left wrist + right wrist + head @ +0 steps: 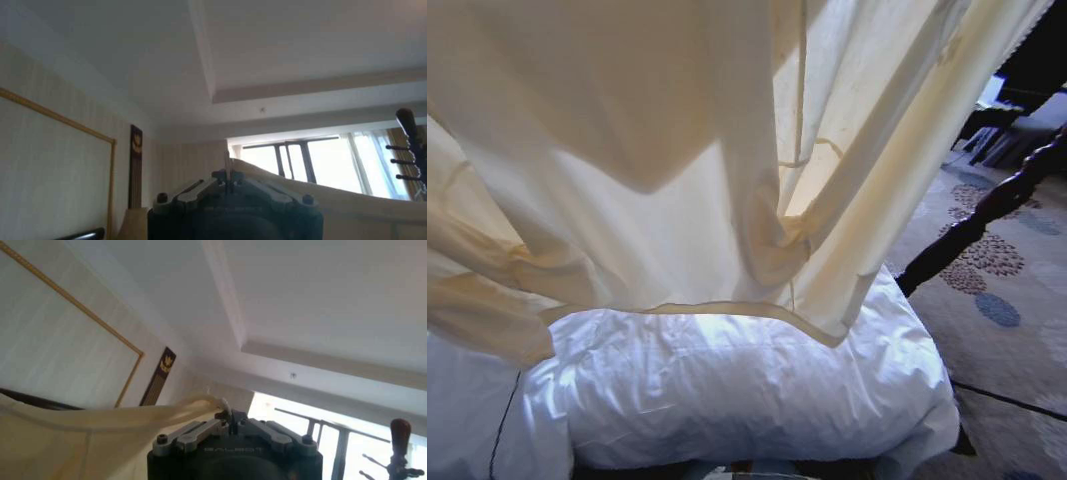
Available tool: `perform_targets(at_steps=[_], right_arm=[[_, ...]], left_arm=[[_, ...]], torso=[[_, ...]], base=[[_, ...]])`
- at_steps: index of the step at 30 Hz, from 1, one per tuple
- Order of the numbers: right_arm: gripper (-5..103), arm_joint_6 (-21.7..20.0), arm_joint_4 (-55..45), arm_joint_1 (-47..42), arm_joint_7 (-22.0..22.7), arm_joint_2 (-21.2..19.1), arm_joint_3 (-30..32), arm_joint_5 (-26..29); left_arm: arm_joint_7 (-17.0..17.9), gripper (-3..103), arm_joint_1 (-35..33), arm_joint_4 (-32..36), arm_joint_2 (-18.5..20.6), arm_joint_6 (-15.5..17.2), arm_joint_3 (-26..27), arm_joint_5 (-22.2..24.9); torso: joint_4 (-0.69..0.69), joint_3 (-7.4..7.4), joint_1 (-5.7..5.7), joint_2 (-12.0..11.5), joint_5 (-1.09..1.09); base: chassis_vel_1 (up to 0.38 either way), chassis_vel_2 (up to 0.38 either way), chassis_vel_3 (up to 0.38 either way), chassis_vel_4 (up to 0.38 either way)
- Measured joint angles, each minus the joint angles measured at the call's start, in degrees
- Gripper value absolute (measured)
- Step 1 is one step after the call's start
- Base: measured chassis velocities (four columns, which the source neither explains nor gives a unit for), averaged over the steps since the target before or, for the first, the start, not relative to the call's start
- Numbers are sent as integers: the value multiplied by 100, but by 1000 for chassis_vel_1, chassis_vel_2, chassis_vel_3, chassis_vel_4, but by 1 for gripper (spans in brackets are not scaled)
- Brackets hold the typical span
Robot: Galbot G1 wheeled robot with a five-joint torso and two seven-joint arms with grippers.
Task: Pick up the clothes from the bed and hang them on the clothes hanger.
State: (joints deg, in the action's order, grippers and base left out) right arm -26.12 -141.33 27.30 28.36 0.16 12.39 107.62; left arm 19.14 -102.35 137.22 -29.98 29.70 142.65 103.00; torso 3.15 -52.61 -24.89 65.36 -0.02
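The clothes [677, 150], a thin cream garment, hang spread out close in front of the head camera, above the bed [747, 390] with its white duvet. My left gripper [228, 175] points up toward the ceiling, shut on the garment's top edge [333, 195], which runs off sideways from it. My right gripper [231, 419] is raised the same way, shut on the other end of that edge [100, 440]. The clothes hanger is in view at the right.
The clothes hanger's dark turned pole [987, 215] slants at the right, beside a patterned carpet [1007, 300]. The hanger, a dark stand with pegs [407, 150], rises by the bright window [313, 160], and its knob [400, 430] is in the right wrist view too.
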Motion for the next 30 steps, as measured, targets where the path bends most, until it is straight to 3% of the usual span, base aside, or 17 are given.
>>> perform_targets(at_steps=[4, 8, 10, 11, 12, 15, 16, 19, 20, 23, 24, 27, 28, 30], right_arm=[[0, -30, -74, -139, 92, -129, 40, 19], [0, -60, -130, -463, 193, -48, 226, -70], [0, -85, -170, -1726, 317, 413, 863, -988], [0, -145, -131, -2257, 322, 697, 847, -1372], [0, -145, -131, -2257, 322, 697, 847, -1372], [0, -247, 61, -2807, 306, 1232, 467, -2018], [0, -247, 61, -2807, 306, 1232, 467, -2018], [0, -285, 259, -2916, 256, 1604, -1, -2410], [0, -285, 259, -2916, 256, 1604, -1, -2410], [0, -286, 590, -2935, 137, 1974, -511, -2851], [0, -286, 590, -2935, 137, 1974, -511, -2851], [0, -255, 988, -2942, 51, 2366, -947, -3327], [0, -255, 988, -2942, 51, 2366, -947, -3327], [0, -218, 1348, -2910, -2, 2715, -1237, -3668]], left_arm=[[-16, 1, 178, 19, 74, -16, -439, -202], [-25, 1, 283, 19, 73, -59, -781, -403], [-47, 1, 493, -45, -3, -217, -1737, -1139], [-71, 1, 567, -111, -66, -295, -2186, -1508], [-71, 1, 567, -111, -66, -295, -2186, -1508], [-103, 1, 952, -307, -121, -400, -3176, -2171], [-103, 1, 952, -307, -121, -400, -3176, -2171], [-87, 1, 1565, -500, -86, -405, -4161, -2597], [-87, 1, 1565, -500, -86, -405, -4161, -2597], [-52, 1, 2198, -716, -32, -404, -5134, -2995], [-52, 1, 2198, -716, -32, -404, -5134, -2995], [13, 1, 2764, -924, 6, -400, -6119, -3327], [13, 1, 2764, -924, 6, -400, -6119, -3327], [45, 1, 3005, -1069, 39, -403, -6622, -3523]], torso=[[4, 0, 0, 0, -1], [-5, -2, -2, -1, 2], [-2, -1, -2, 0, -4], [-4, -2, -1, -1, -4], [-4, -2, -1, -1, -4], [-6, -3, -3, -2, 1], [-6, -3, -3, -2, 1], [-3, -3, -3, -2, -2], [-3, -3, -3, -2, -2], [-4, -2, -2, -2, 0], [-4, -2, -2, -2, 0], [-3, -3, -3, -2, -1], [-3, -3, -3, -2, -1], [0, -3, -3, -2, -3]], base=[[0, 0, 0, 0], [0, 0, 0, 0], [0, 0, 0, 0], [0, 0, 0, 0], [0, 0, 0, 0], [0, 0, 0, 0], [0, 0, 0, 0], [0, 0, 0, 0], [0, 0, 0, 0], [0, 0, 0, 0], [0, 0, 0, 0], [0, 0, 0, 0], [0, 0, 0, 0], [0, 0, 0, 0]])
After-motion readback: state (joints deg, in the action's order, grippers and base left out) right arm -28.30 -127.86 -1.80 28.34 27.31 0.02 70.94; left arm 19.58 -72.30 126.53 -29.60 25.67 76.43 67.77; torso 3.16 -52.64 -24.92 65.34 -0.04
